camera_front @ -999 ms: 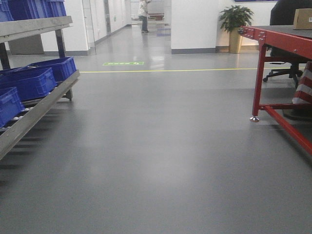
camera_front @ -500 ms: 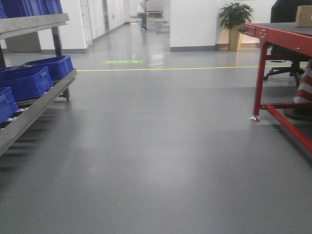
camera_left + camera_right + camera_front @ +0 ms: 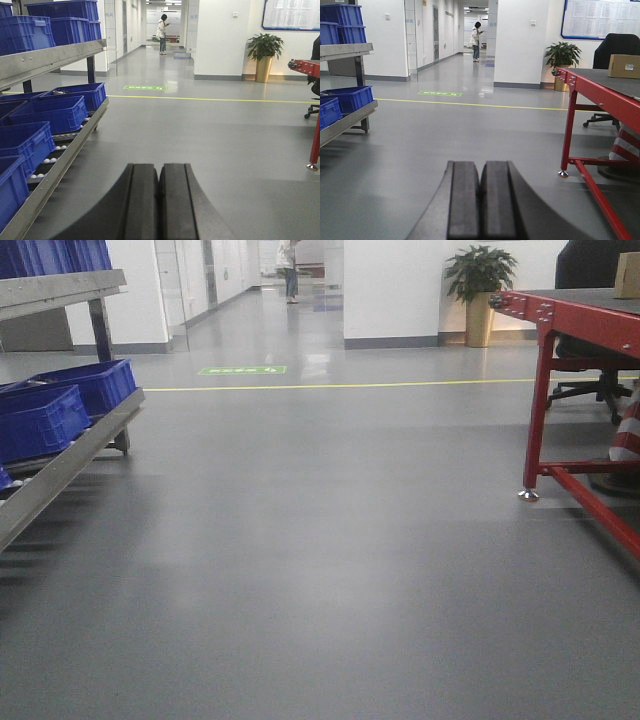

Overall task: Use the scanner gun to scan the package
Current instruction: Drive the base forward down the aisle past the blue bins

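Observation:
A tan cardboard box, the package (image 3: 623, 66), sits on the red table's top at the far right, with a small white label on its side. Only its corner (image 3: 629, 275) shows in the front view. The scanner gun is out of view. My left gripper (image 3: 159, 167) is shut, its black pads pressed together with nothing between them, and it points out over the grey floor. My right gripper (image 3: 480, 165) is shut and empty too, well short of the table and to its left.
A red-framed table (image 3: 545, 315) stands at the right, its foot (image 3: 527, 495) on the floor. A metal roller rack (image 3: 75, 140) with several blue bins (image 3: 47, 112) lines the left. A potted plant (image 3: 480, 280), an office chair (image 3: 590, 380) and a distant person (image 3: 162, 33) lie ahead.
The view has advanced over the floor: the rack with blue bins has slid out to the left and the table leg has drawn slightly nearer. Both grippers show only now.

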Robot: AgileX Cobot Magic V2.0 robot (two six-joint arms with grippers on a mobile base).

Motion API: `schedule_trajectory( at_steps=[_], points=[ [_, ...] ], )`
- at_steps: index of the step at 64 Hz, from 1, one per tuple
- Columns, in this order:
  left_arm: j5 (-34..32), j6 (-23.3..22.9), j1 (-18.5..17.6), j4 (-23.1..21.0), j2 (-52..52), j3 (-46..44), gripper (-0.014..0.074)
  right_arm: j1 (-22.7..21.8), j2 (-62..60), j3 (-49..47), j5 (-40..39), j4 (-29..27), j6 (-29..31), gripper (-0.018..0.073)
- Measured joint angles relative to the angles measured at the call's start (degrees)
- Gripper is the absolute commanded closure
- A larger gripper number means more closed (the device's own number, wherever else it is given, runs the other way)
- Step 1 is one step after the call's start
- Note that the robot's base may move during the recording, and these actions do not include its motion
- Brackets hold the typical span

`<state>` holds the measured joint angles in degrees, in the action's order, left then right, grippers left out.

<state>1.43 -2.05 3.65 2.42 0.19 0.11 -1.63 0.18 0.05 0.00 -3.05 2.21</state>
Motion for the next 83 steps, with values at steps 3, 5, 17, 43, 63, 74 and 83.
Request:
schedule_trajectory(
  at_steps=[3, 5, 17, 43, 63, 74, 83],
  points=[
    [0.0, 0.0, 0.0, 0.0, 0.0, 0.0, 0.0707, 0.0, 0.0, 0.0, 0.0, 0.0, 0.0, 0.0727],
    [0.0, 0.0, 0.0, 0.0, 0.0, 0.0, 0.0707, 0.0, 0.0, 0.0, 0.0, 0.0, 0.0, 0.0727],
    [0.0, 0.0, 0.0, 0.0, 0.0, 0.0, 0.0707, 0.0, 0.0, 0.0, 0.0, 0.0, 0.0, 0.0727],
    [0.0, 0.0, 0.0, 0.0, 0.0, 0.0, 0.0707, 0.6, 0.0, 0.0, 0.0, 0.0, 0.0, 0.0727],
    [0.0, 0.0, 0.0, 0.0, 0.0, 0.0, 0.0707, 0.6, 0.0, 0.0, 0.0, 0.0, 0.0, 0.0727],
    [0.0, 0.0, 0.0, 0.0, 0.0, 0.0, 0.0707, 0.6, 0.0, 0.0, 0.0, 0.0, 0.0, 0.0727],
    [0.0, 0.0, 0.0, 0.0, 0.0, 0.0, 0.0707, 0.6, 0.0, 0.0, 0.0, 0.0, 0.0, 0.0727]
  ],
)
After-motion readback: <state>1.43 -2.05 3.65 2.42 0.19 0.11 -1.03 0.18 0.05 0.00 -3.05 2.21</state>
